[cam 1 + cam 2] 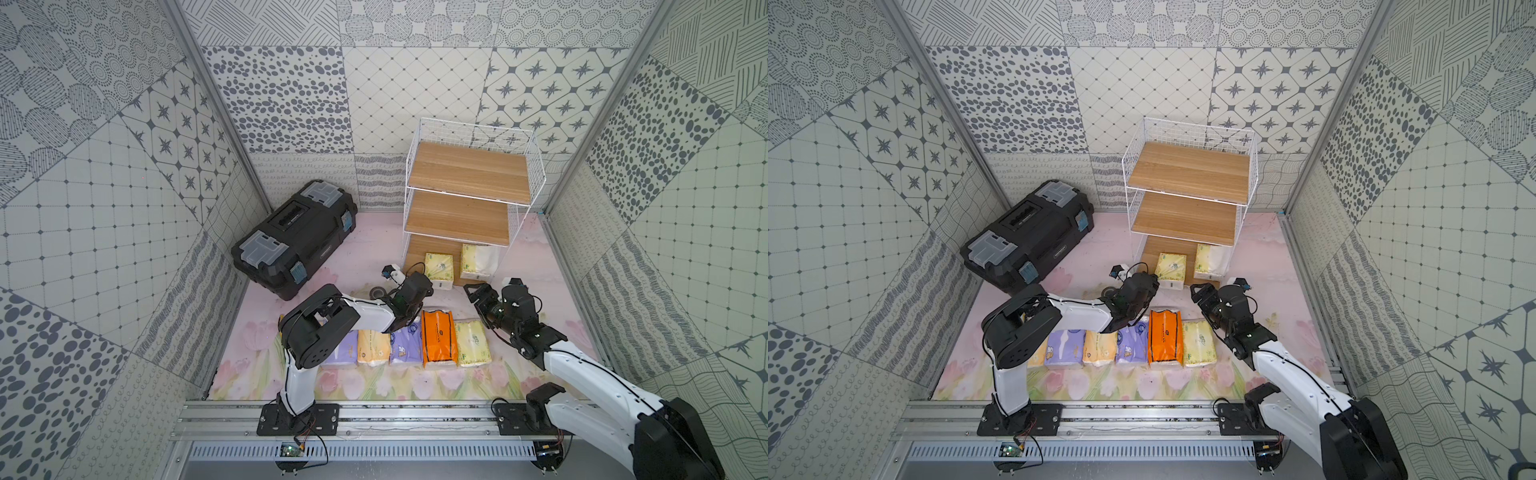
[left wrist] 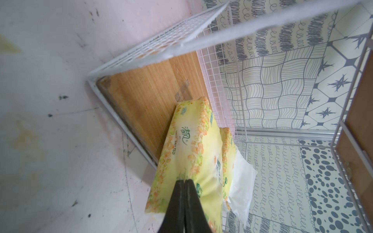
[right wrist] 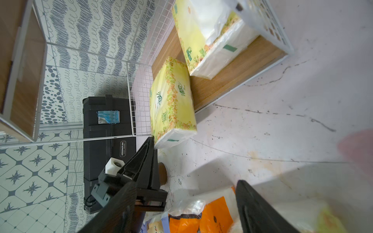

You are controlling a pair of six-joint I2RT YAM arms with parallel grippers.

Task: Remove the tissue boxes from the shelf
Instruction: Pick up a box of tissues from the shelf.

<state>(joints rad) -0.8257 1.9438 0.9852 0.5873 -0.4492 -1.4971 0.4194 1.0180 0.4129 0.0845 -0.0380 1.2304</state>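
The shelf holds two yellow-green tissue boxes on its bottom board. One juts over the front edge; the other lies deeper, its wrap torn open. My left gripper is shut, its tips pinching the jutting pack's wrap at the near end. My right gripper stands open and empty in front of the shelf, just beyond the yellow-green pack on the floor. Several packs lie in a row on the floor: lavender, pale orange, lavender, bright orange, yellow-green.
A big black toolbox lies on the floor left of the shelf. A small brown tape roll stands beside my left wrist. The shelf's white wire side panels flank the bottom tier. Patterned walls close in on three sides.
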